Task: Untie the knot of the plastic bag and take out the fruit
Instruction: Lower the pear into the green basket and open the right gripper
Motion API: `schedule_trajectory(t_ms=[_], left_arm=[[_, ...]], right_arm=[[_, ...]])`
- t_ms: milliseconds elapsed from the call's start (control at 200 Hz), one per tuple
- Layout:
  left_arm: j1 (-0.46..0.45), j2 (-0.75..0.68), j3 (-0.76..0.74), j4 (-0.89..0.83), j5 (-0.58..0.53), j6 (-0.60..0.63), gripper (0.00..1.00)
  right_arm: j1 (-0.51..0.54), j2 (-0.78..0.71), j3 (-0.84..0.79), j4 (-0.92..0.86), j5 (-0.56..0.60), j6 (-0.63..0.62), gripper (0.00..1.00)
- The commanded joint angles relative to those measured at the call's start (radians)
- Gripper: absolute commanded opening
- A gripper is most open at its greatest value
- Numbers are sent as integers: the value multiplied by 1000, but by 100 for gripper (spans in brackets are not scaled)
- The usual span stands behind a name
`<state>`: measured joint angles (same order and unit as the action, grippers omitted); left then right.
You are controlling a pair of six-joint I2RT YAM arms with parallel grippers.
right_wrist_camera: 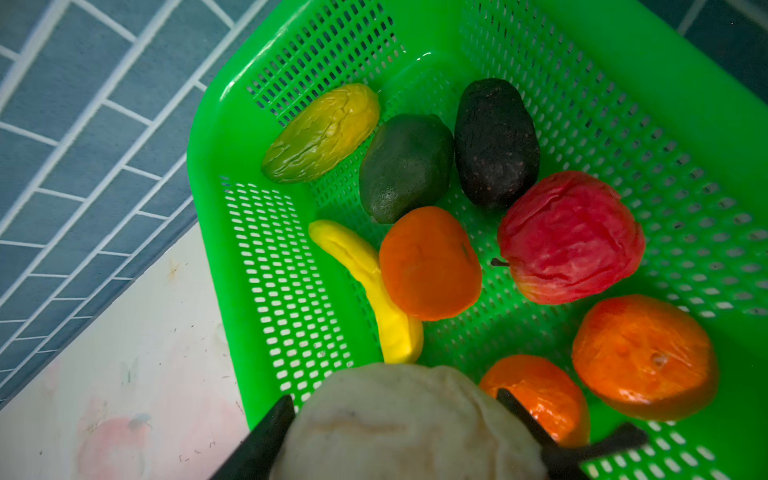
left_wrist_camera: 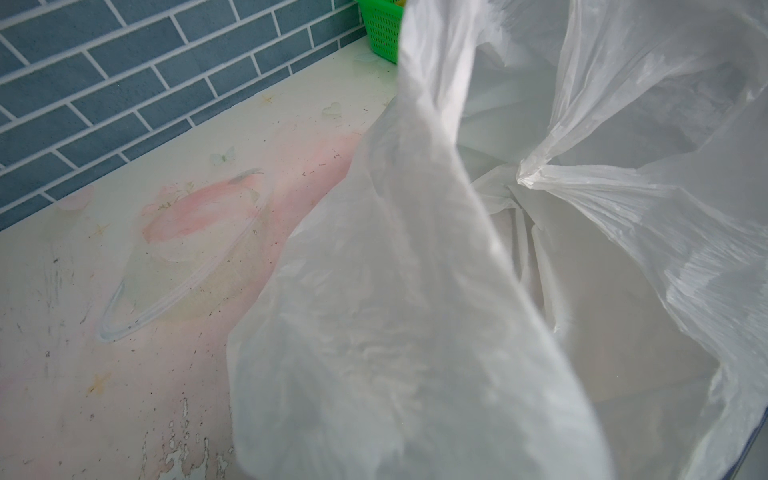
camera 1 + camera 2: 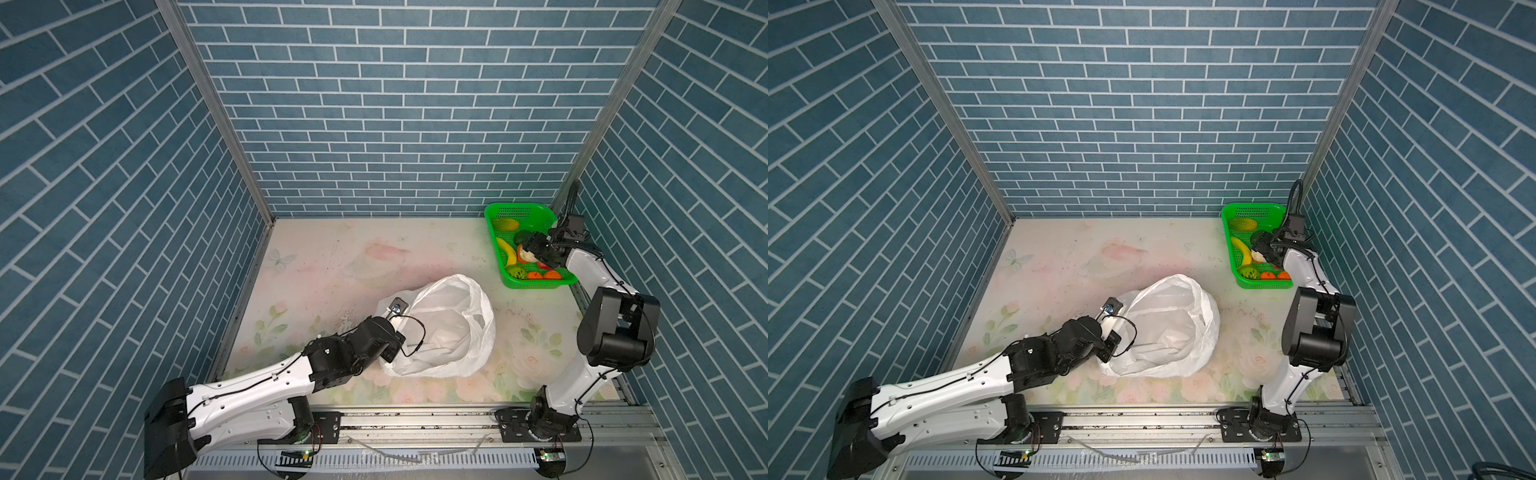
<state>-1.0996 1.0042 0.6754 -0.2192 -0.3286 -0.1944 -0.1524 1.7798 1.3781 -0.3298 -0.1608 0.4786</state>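
The right hand point(image 1: 399, 432) grasps a cream-white round toy fruit point(image 3: 527, 256) above the green mesh plastic basket point(image 3: 519, 206) at the far right of the desk point(image 3: 332, 257). Let go from there, it would likely land on the orange tangerines point(image 1: 430, 264) and the wrinkled red fruit point(image 1: 571, 237) lying inside. It could then bounce or roll over the low rim (the basket is crowded). The left hand point(image 3: 392, 353) is clenched, apparently pinching the rim of the translucent white plastic bag point(image 3: 449, 328), which lies mid-desk with its mouth gaping, no knot showing. That thin film could slip free or tear if tugged, collapsing the opening. No fruit can be seen inside.
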Motion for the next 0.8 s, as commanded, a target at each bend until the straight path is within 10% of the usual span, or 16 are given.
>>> schedule_trajectory(t_ms=[0,240,795], left_arm=[[6,16,6,20,-7,0,0],[7,28,12,30,-11,3,0],[123,108,18,166,38,35,0]], right_arm=[[-9,25,66,-3,16,-59,69],[-9,27,73,-35,65,-79,88],[41,-243,-132,-45,-1,-19,92]])
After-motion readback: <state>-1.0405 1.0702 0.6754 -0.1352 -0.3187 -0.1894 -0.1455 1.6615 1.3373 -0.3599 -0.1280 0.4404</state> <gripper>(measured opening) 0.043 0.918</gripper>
